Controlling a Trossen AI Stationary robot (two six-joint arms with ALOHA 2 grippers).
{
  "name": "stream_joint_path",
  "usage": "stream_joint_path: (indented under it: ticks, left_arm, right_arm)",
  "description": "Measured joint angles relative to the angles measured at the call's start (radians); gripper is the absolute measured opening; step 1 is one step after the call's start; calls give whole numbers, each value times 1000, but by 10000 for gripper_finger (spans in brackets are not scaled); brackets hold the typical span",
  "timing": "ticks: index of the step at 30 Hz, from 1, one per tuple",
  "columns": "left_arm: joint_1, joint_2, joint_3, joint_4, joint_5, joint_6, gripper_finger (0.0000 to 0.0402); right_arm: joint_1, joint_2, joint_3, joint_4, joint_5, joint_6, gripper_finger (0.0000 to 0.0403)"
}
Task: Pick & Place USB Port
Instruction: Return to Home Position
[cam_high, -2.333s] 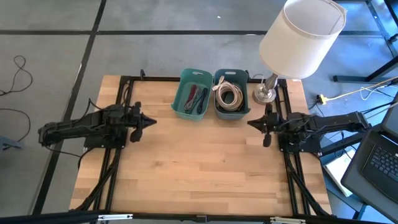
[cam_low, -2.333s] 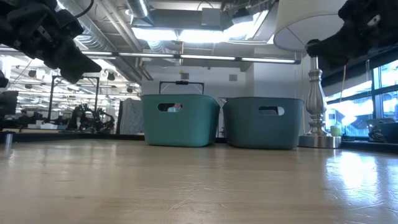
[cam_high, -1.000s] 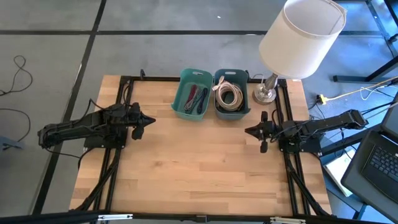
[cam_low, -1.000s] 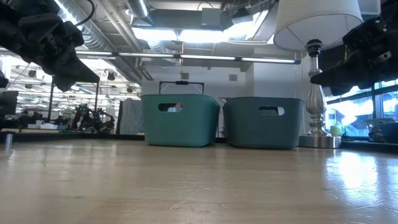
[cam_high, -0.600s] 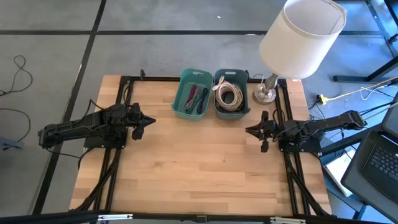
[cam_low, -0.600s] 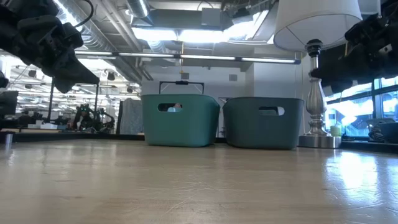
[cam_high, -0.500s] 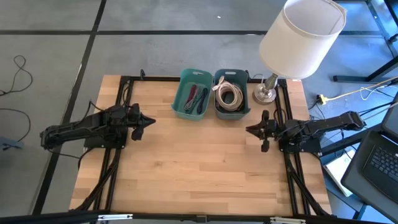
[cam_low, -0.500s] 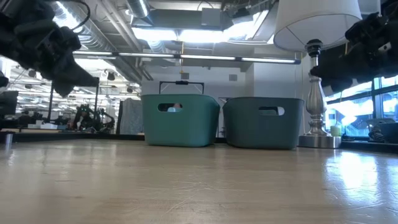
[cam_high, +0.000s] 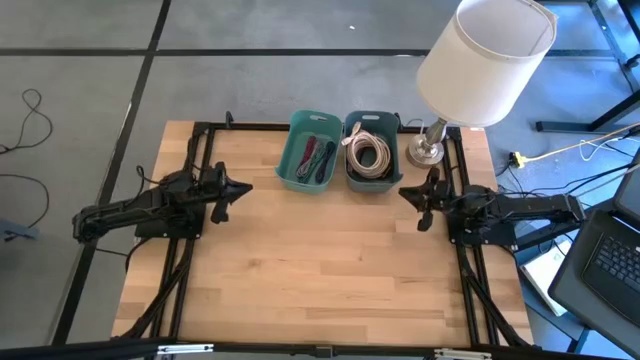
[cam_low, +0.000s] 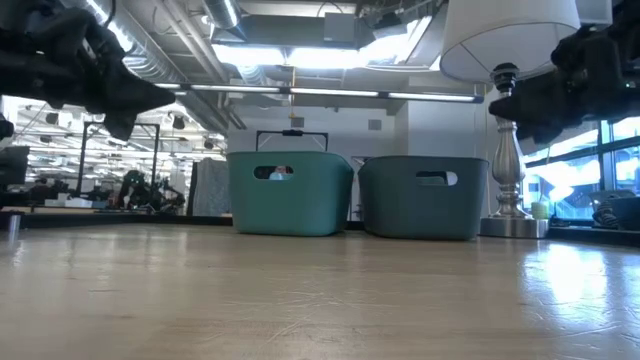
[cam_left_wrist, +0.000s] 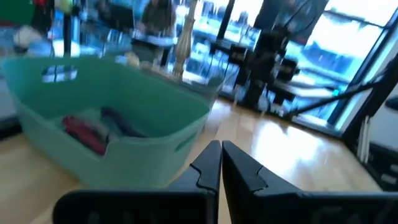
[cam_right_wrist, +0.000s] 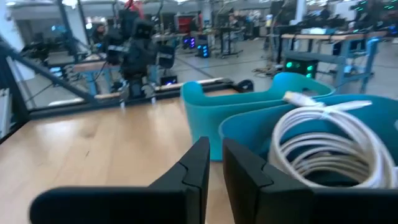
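Note:
Two bins stand side by side at the table's far edge. The green bin (cam_high: 310, 152) (cam_left_wrist: 106, 124) holds red and dark cables (cam_left_wrist: 87, 132). The darker teal bin (cam_high: 372, 152) (cam_right_wrist: 323, 134) holds a coiled white cable (cam_right_wrist: 323, 146). My left gripper (cam_high: 245, 187) (cam_left_wrist: 221, 165) hovers shut over the table, left of the green bin, pointing at it. My right gripper (cam_high: 402, 193) (cam_right_wrist: 216, 163) hovers slightly open, right of and nearer than the teal bin, pointing toward the bins. In the low view both grippers (cam_low: 175, 93) (cam_low: 497, 108) are well above the tabletop.
A table lamp with a white shade (cam_high: 485, 58) stands on its metal base (cam_high: 425, 152) at the far right corner, beside the teal bin and close to my right arm. The bare wooden tabletop (cam_high: 320, 260) stretches between and in front of the arms.
My left gripper has risen and moved a little right and toward the far edge, nearer the green bin. My right gripper has turned a little and dropped slightly. The left has stayed shut; the right has opened slightly. The bins have not moved.

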Motion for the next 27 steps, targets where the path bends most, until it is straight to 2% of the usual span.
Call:
stream_joint_path:
  ticks: [3,15,27]
  left_arm:
    - [0,0,-44,125,0,0,7]
    - [-1,0,-44,134,3,0,8]
    - [-1,3,-44,128,1,0,6]
  right_arm:
    - [-36,-24,0,0,0,0,49]
    - [-115,-120,0,1,-1,0,49]
    - [-118,-118,0,0,-1,0,49]
